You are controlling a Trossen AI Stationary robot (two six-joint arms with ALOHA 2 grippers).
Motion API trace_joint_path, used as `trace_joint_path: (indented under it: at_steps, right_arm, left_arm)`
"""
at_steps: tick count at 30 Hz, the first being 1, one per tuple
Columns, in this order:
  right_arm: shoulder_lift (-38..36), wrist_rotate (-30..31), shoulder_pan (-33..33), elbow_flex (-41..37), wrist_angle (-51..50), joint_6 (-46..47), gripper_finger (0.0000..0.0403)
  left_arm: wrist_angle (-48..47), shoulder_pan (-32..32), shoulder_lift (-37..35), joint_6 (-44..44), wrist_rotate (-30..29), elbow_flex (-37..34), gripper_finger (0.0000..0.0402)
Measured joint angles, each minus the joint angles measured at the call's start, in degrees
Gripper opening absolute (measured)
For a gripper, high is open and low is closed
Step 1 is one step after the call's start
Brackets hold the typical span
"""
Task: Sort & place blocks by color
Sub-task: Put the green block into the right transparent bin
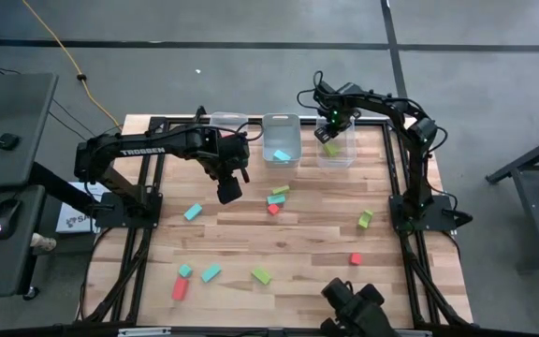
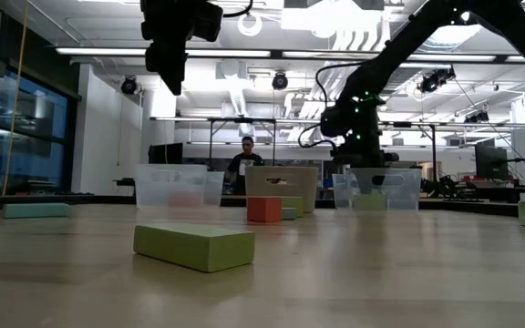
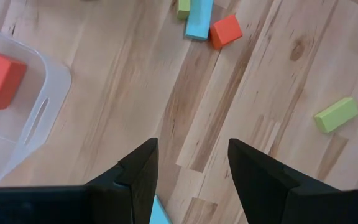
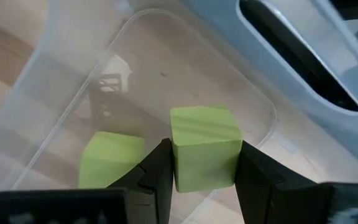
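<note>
The right hand (image 4: 201, 171), upper right, grips a yellow-green cube (image 4: 204, 146) above the clear plastic bin (image 4: 73, 93) for release; the left hand (image 3: 191, 174) hangs open, empty.

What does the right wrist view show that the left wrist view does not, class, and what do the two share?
Only the right wrist view shows the right gripper shut on a yellow-green cube over a clear bin, with another yellow-green block already inside.

Only the left wrist view shows the left gripper open and empty above bare table, a red-orange block in a bin, and a loose cluster: red-orange cube, light blue bar.

Both show clear plastic bins on the same light wood table.
</note>
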Motion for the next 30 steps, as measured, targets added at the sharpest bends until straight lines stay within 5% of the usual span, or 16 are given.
trace_joint_path:
  at_steps: [30]
  right_arm:
    - [0.52,-3.04,-0.39,0.0,-1.79,-1.79,0.0154]
  left_arm:
    - [-0.16,0.0,0.0,0.66,0.0,0.0,0.0172]
